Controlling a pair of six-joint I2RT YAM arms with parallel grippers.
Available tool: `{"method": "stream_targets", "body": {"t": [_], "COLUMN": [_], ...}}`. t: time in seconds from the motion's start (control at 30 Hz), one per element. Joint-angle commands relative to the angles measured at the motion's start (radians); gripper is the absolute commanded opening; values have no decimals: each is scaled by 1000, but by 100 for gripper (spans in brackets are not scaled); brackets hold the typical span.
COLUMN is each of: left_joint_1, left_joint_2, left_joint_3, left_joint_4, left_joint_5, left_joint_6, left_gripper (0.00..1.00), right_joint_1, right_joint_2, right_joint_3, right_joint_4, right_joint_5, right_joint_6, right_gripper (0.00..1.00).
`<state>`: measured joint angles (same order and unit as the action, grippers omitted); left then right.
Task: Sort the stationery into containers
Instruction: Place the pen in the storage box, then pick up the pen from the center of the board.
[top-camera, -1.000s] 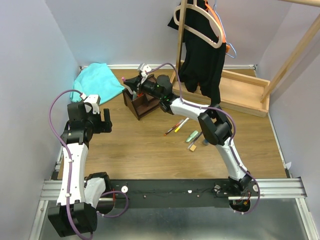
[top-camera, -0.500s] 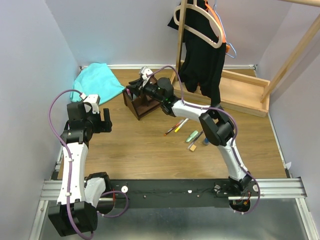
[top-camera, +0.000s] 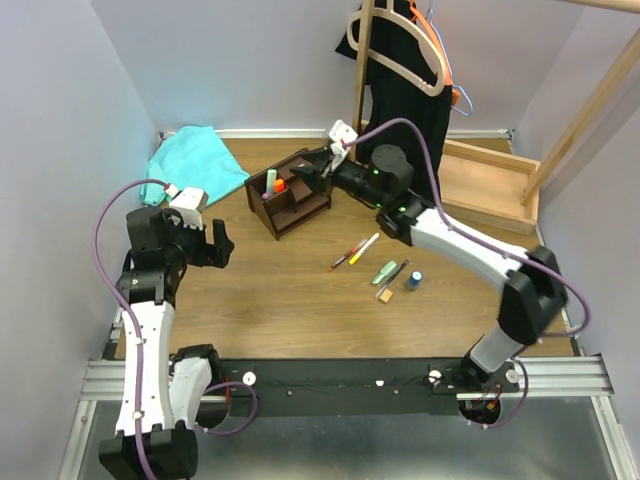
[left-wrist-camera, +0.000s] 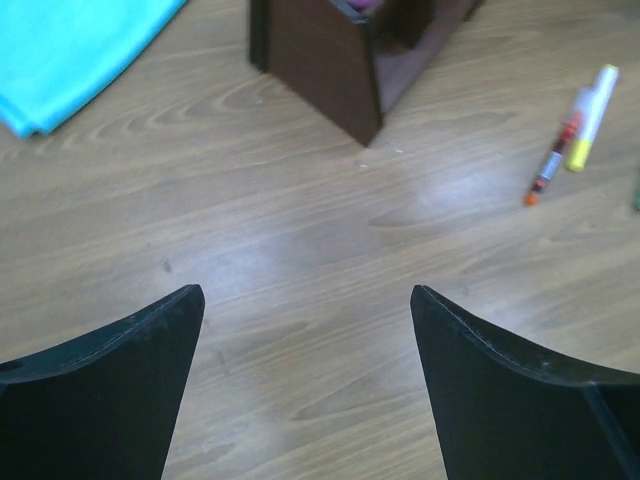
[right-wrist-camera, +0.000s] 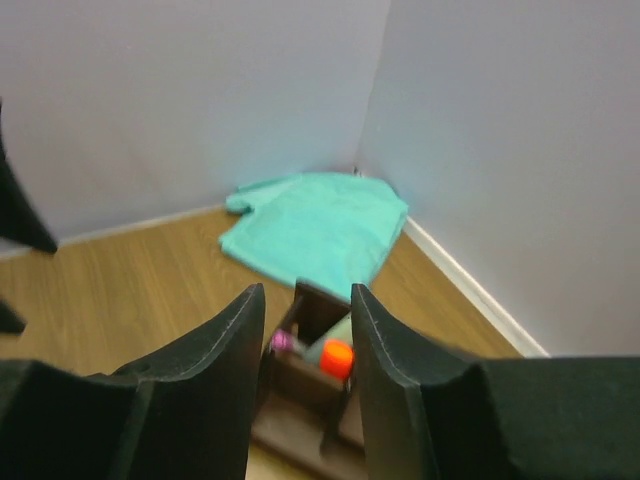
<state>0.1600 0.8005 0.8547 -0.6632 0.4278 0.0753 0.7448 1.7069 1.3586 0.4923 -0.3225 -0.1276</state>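
Right end effector (right-wrist-camera: 306, 294) pulls up and back from the dark wooden organizer (top-camera: 292, 207). A second ago it was pinched shut down among the slots; now its jaws stand apart with nothing between them. An orange marker (top-camera: 279, 185) stands in a rear compartment beside a pink marker (top-camera: 270, 183), and the pink one looks like a fresh drop, though the wrist view is too blurred to say how it sits. Left end effector (left-wrist-camera: 306, 292) hangs wide open and empty over the table (left-wrist-camera: 300, 240). Waiting out on the table are the yellow marker (top-camera: 366, 244), pale green marker (top-camera: 385, 270), dark pen (top-camera: 396, 272), tan block (top-camera: 383, 294) and blue cylinder (top-camera: 413, 280), so plenty is left to sort.
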Motion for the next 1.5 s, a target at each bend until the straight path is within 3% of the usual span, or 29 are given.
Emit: {"method": "stream_targets", "body": {"t": [0.0, 0.07, 0.1, 0.13, 0.2, 0.33, 0.47, 0.63, 0.97, 1.03, 1.1, 1.17, 1.47], "left_joint_1": [-57, -123, -160, -304, -358, -520, -652, -799, -915, -915, -915, -915, -915], "left_joint_2": [0, 31, 64, 81, 132, 253, 385, 577, 943, 1014, 1071, 1101, 1210], "left_joint_3": [73, 118, 130, 144, 182, 286, 369, 432, 650, 681, 725, 750, 782], "left_joint_4": [-55, -96, -102, -107, -110, -138, -82, 16, 86, 93, 94, 102, 109], "left_joint_5": [186, 181, 163, 96, 101, -4, -108, -202, -319, -337, -360, -382, -382], "left_joint_6": [139, 181, 188, 198, 236, 288, 209, 162, 35, 35, 43, 53, 86], "left_gripper": [92, 89, 87, 86, 86, 87, 87, 86, 82, 77, 74, 70, 64], "right_joint_1": [-19, -41, -64, -70, -71, -74, -82, -166, -286, -309, -315, -320, -332], "right_joint_2": [-133, -182, -214, -248, -361, -487, -593, -706, -858, -871, -883, -892, -918], "right_joint_3": [-127, -142, -200, -235, -323, -320, -325, -311, -342, -348, -351, -360, -408], "right_joint_4": [-463, -600, -610, -606, -578, -641, -724, -865, -871, -871, -883, -890, -857], "right_joint_5": [83, 109, 111, 118, 146, 285, 451, 439, 467, 439, 410, 370, 378], "right_joint_6": [-12, 89, 117, 124, 123, 109, 184, 217, 171, 166, 143, 135, 137], "right_gripper": [48, 48, 48, 48, 49, 48, 49, 52, 60, 66, 82, 86, 87]}}
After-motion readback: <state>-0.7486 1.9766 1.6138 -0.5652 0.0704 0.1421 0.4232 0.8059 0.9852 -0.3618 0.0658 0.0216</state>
